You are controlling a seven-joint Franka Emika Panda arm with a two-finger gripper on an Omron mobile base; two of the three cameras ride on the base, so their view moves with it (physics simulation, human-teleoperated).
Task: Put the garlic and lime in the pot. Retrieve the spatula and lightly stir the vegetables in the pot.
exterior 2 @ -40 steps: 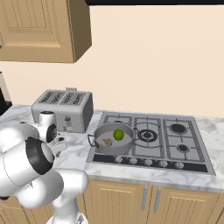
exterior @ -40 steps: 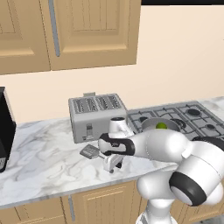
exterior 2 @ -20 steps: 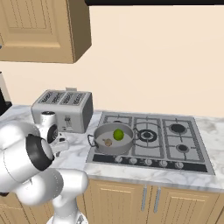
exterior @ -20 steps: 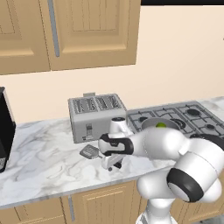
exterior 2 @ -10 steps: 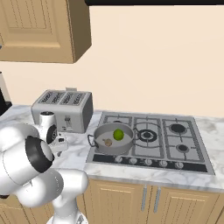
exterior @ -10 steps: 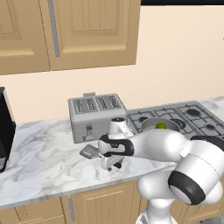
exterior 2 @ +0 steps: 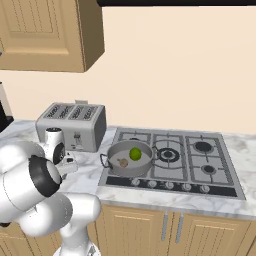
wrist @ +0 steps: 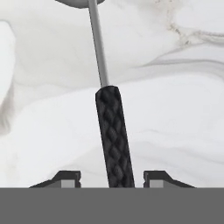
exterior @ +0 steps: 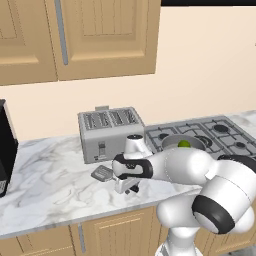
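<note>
Grabbing the spatula (wrist: 113, 131) on the marble counter (exterior: 45, 185), with garlic (exterior 2: 123, 163) and lime (exterior 2: 135, 154) already in the pot (exterior 2: 114, 167).

Black handle lying flat between the two finger tips (wrist: 152, 180), with gaps showing on both sides, so jaws not tight on it yet; gripper (wrist: 112, 180) low over the counter. Best to keep the handle in the middle, squeeze gently till both tips touch, then lift straight up so the flat grey head does not scrape. Counted: one spatula, one garlic, one lime, one pot on the stove (exterior 2: 200, 165), one toaster (exterior: 111, 132) just behind.
</note>
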